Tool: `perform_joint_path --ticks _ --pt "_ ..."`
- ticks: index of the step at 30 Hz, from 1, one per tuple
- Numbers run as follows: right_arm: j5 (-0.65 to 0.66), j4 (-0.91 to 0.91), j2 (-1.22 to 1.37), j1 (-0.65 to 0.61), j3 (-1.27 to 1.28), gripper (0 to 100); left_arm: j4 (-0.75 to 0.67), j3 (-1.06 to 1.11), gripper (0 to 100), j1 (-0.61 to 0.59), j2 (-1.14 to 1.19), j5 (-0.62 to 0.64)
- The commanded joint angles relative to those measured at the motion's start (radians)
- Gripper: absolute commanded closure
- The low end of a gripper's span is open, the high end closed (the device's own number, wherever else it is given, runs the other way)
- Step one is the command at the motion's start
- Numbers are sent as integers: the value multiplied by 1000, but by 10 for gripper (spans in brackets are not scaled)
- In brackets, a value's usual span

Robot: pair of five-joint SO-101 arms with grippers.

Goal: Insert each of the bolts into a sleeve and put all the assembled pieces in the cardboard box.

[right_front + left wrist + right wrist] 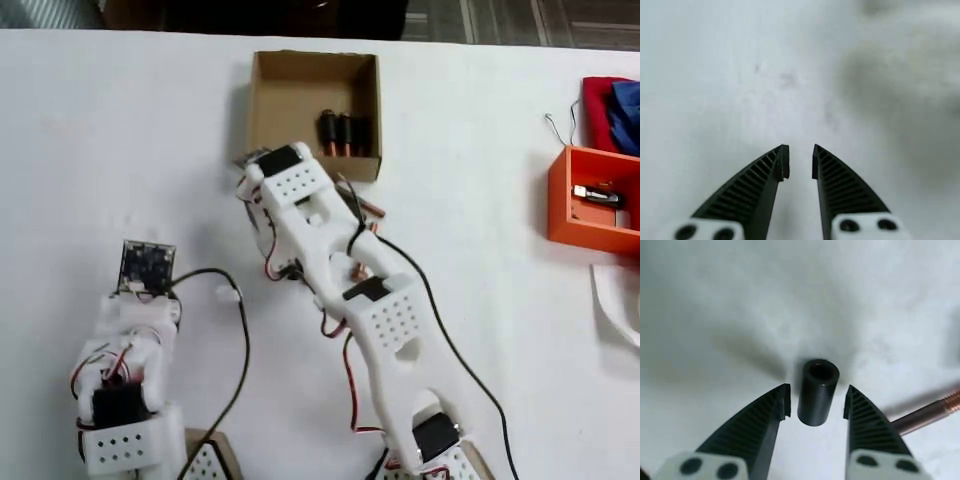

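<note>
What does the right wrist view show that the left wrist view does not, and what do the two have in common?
Right wrist view: a black sleeve stands on end between the open fingers of the right gripper, touching neither, and a copper bolt lies on the table beside one finger. Left wrist view: the left gripper hangs over the table with a narrow gap and nothing between its fingers. Shared: the white table and a pair of black ribbed fingers.

The white worktop (pixel 120 150) carried a cardboard box (pixel 295 100) near its far edge and an orange box (pixel 560 205) well apart from it. A black sleeve (pixel 817 392) stood upright on the worktop, with a copper bolt (pixel 927 415) lying near it.
</note>
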Motion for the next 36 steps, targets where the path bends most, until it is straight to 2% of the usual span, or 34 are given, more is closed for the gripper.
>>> perform_joint_path --ticks 1,13,19,23,36 --pt "9 -5 -7 -7 -5 836 8 22 895 -2 -12 -2" --pt "8 -93 -7 8 12 836 8 22 895 -2 -12 -2" --pt "5 -107 -31 4 83 835 8 22 895 -2 -12 -2" --pt "5 -183 -101 2 141 835 8 22 895 -2 -12 -2" --pt "23 -484 -447 10 617 836 8 22 895 -2 -12 -2"
